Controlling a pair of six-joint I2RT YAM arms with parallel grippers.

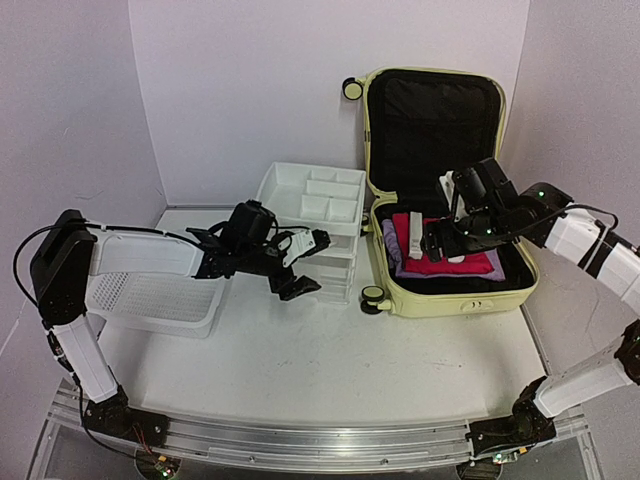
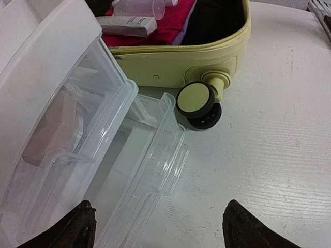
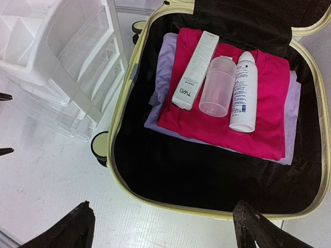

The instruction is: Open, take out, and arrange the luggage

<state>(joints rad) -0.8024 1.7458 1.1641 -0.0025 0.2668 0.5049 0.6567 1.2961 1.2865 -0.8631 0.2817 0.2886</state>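
Observation:
The luggage (image 1: 450, 298), a pale yellow hard-shell suitcase, lies open at the back right with its lid leaning on the wall. On its black lining lie a pink shirt (image 3: 258, 106) over a lavender garment (image 3: 165, 67), a white box (image 3: 195, 70), a clear cup (image 3: 218, 85) and a white spray bottle (image 3: 244, 90). My right gripper (image 1: 437, 243) hangs over the pink shirt in the suitcase, open and empty (image 3: 163, 217). My left gripper (image 1: 305, 265) is open and empty (image 2: 158, 217) in front of the clear drawers, left of the suitcase's wheel (image 2: 196, 101).
A white plastic drawer unit (image 1: 310, 195) with a divided top tray stands left of the suitcase, two clear drawers (image 2: 150, 155) pulled partly out. A white mesh basket (image 1: 150, 300) sits at the far left under my left arm. Walls close in behind and at the sides.

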